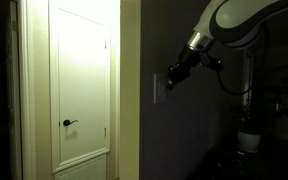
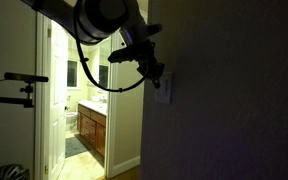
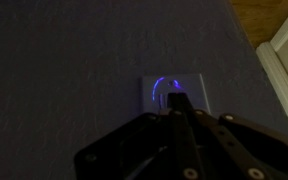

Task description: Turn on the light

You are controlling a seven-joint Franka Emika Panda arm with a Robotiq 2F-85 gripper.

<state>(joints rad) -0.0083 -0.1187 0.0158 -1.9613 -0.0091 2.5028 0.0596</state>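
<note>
step: final approach to press | switch (image 3: 196, 92) on the dark wall (image 1: 134, 125) just beside the door (image 1: 82, 85), higher than its handle (image 1: 70, 123) | jaws clenched, empty; tip at the switch, contact unclear | next: short straight push on the switch; light seems not yet on

The wall (image 3: 64, 60) looks matt, its paint finely grainy. The switch plate (image 3: 196, 90) is smooth pale plastic with a faint sheen. The gripper (image 3: 176, 100) is matt black. The door (image 1: 84, 70) wears smooth light paint, and the cabinet (image 2: 92, 128) looks like brown wood.
</note>
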